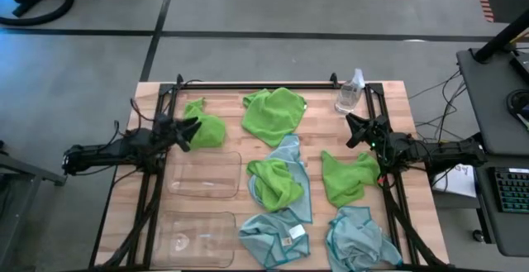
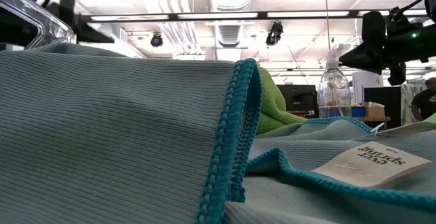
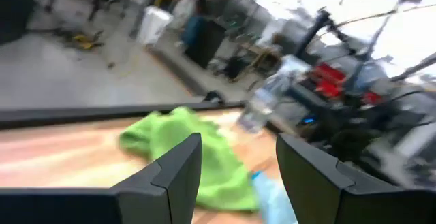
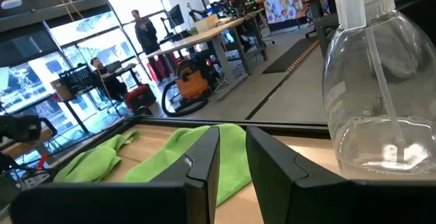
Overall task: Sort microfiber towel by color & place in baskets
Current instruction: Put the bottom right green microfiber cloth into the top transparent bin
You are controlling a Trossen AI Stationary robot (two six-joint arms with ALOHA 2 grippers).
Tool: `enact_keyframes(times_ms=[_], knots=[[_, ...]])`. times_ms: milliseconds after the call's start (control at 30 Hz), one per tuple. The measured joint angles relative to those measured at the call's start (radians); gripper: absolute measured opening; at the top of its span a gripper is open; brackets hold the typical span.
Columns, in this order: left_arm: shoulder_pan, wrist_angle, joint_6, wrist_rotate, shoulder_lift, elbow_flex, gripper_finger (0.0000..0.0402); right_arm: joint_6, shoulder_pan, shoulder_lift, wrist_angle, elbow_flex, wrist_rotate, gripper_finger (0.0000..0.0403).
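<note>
Several towels lie rumpled on the table. Lime green ones are at the far middle [image 1: 275, 111], the centre [image 1: 275, 183], the right [image 1: 347, 178] and the far left [image 1: 207, 128]. Pale blue ones lie at the centre [image 1: 295, 160], near middle [image 1: 273, 236], which carries a white tag [image 2: 378, 159], and near right [image 1: 359, 240]. Two clear baskets [image 1: 204, 174] [image 1: 196, 237] sit on the left side. My left gripper [image 1: 190, 129] [image 3: 238, 163] hovers open at the far-left green towel's edge. My right gripper [image 1: 354, 129] [image 4: 234, 159] is raised near the right edge, narrowly open, with nothing between its fingers.
A clear spray bottle [image 1: 350, 91] [image 4: 378, 94] stands at the far right corner, close ahead of my right gripper. Black frame rails [image 1: 157, 181] run along both table sides and the far edge. Bare wood shows between the baskets and the towels.
</note>
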Motion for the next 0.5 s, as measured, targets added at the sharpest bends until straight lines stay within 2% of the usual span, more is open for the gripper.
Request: enact_keyframes(times_ms=[200,500], knots=[[0.0,0.082,0.078,-0.001,0.0,0.0,0.0174,0.003,0.0,0.0,0.0,0.0,0.0,0.0068],[0.0,0.064,0.14,-0.01,0.0,0.0,0.0174,0.006,0.0,0.0,0.0,0.0,0.0,0.0068]])
